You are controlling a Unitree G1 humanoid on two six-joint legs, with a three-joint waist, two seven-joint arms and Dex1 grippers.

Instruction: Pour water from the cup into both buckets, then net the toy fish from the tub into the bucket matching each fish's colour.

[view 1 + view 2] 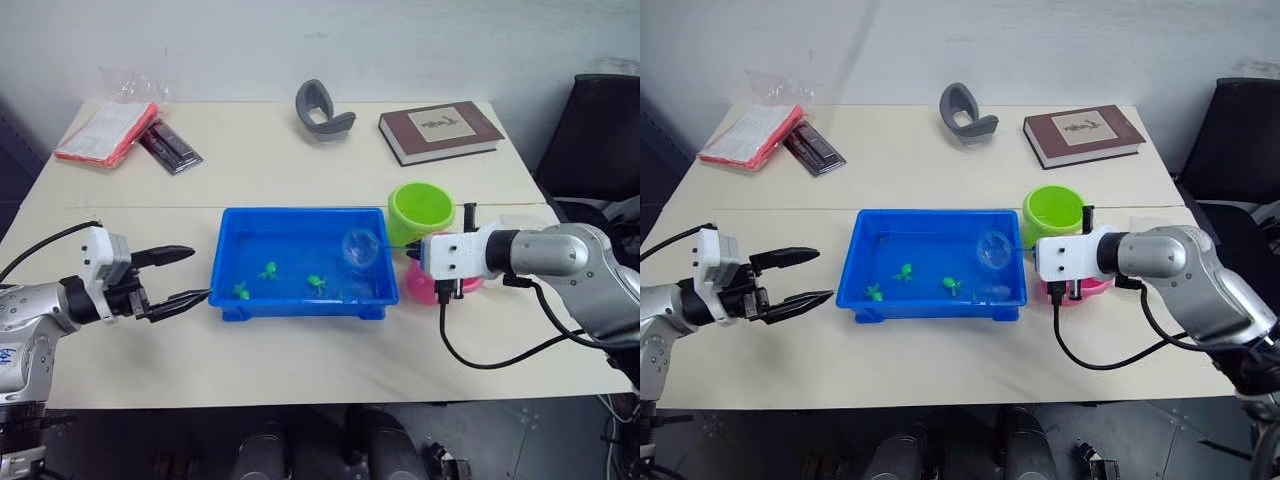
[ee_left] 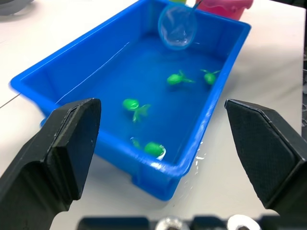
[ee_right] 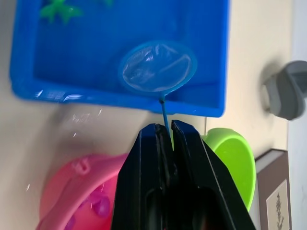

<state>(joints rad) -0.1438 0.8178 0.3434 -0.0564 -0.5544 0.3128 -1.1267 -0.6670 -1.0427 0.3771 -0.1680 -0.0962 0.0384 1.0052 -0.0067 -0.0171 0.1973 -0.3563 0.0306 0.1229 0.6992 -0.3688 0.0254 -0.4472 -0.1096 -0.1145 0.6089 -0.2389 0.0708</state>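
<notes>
Hovering net [image 3: 157, 67] inside tub [image 1: 225, 262] rim

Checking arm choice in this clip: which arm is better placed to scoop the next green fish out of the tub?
The right. Its gripper is already shut on the net, whose hoop hangs over the tub near the green fish. The left gripper is open and empty, outside the tub's left end.
</notes>
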